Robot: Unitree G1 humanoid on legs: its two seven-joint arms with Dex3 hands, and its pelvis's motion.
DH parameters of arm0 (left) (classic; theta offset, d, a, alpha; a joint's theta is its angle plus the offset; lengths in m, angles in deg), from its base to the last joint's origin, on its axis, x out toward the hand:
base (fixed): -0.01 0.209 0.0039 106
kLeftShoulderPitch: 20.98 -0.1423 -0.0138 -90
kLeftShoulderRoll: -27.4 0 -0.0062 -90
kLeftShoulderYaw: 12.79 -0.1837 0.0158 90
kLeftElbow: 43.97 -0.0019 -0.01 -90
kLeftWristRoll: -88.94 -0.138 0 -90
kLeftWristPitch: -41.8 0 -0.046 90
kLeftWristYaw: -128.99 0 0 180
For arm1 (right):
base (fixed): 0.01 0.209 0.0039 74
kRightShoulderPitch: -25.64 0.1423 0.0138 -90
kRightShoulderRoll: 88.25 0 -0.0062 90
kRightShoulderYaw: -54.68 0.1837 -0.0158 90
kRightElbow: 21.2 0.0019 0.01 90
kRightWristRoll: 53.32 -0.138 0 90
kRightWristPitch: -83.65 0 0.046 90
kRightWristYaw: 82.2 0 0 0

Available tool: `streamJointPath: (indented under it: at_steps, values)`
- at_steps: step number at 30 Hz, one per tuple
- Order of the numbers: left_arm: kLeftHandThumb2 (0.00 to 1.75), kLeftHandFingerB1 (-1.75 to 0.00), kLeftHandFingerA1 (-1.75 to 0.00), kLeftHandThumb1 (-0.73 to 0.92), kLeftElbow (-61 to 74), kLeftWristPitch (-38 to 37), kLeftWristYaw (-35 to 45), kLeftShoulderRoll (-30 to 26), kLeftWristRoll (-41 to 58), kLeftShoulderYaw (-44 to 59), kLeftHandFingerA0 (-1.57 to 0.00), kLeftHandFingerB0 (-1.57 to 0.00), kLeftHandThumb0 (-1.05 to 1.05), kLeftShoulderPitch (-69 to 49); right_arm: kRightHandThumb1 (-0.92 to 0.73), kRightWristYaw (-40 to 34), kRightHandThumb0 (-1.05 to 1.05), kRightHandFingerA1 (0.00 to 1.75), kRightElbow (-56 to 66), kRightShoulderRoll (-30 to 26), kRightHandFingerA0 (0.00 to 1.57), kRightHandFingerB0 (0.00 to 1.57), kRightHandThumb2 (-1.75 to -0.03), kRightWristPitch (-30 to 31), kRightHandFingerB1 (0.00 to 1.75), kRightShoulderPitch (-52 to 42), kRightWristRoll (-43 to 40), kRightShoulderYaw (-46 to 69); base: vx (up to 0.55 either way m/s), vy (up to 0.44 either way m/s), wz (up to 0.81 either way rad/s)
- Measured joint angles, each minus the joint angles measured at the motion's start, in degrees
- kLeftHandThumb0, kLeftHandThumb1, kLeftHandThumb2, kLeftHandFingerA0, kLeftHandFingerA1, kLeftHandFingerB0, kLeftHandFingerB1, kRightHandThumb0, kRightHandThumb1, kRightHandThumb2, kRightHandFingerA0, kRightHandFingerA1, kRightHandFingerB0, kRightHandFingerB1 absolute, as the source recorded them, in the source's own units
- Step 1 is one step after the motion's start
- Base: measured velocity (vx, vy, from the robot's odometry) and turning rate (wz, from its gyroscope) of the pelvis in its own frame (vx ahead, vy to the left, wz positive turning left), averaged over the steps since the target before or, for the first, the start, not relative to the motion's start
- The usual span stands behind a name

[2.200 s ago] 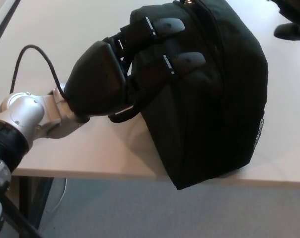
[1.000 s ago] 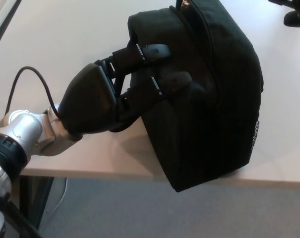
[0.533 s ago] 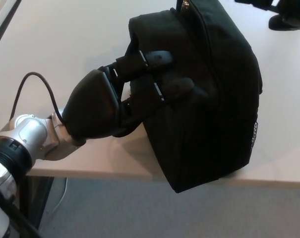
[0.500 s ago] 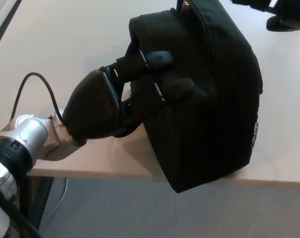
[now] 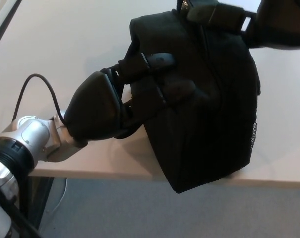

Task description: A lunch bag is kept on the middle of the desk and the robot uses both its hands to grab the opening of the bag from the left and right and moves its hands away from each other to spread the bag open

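Bag (image 5: pixel 209 114) sits on the bench (image 5: pixel 65 44), near edge overhanging the bench front, below the left robot hand (image 5: pixel 122 99). Zipper line runs up the top toward the far side.

Left robot hand: two fingers (image 5: pixel 159 60) laid over the bag's left upper flank, pressed into the fabric. Thumb hidden, so I can't confirm it has pinched the opening edge; looks like contact, not a sure grip.

Right robot hand (image 5: pixel 239 20): comes in at the bag's far top right, just beside the zipper. Only part shows; can't tell whether it's open or closed, or whether it has fabric.

Risks as I judge them:
- Left fingers sit on the side panel, not the rim. Pulling apart may drag the whole bag rather than spread it.
- Bag already overhangs. A sideways or near-side tug could tip it off the bench.
- If only one side grips, the bag slides toward that robot hand.
- Black on black: contact is hard to verify.
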Motion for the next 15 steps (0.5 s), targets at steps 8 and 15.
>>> streamJointPath:
  at_steps: [8,15]
  values:
    - [0.55,-0.58,-0.69,0.45,0.8,-0.2,0.0,-0.1,0.0,-0.2,-1.12,-1.07,-0.2,0.0,-0.52,0.0,-0.37,0.39,1.3,0.3,0.35,0.35,-0.68,1.2,0.39,-5.0,0.2,-0.9,0.0,0.0,0.0]
    - [1.17,-1.26,-1.43,0.35,1.9,-1.9,2.2,-0.6,1.0,0.0,-0.96,-0.95,-0.26,0.1,-0.57,-1.5,-0.34,1.04,-0.6,1.9,0.78,0.84,-0.57,2.4,0.6,-9.3,-0.1,-1.2,0.0,0.0,0.0]
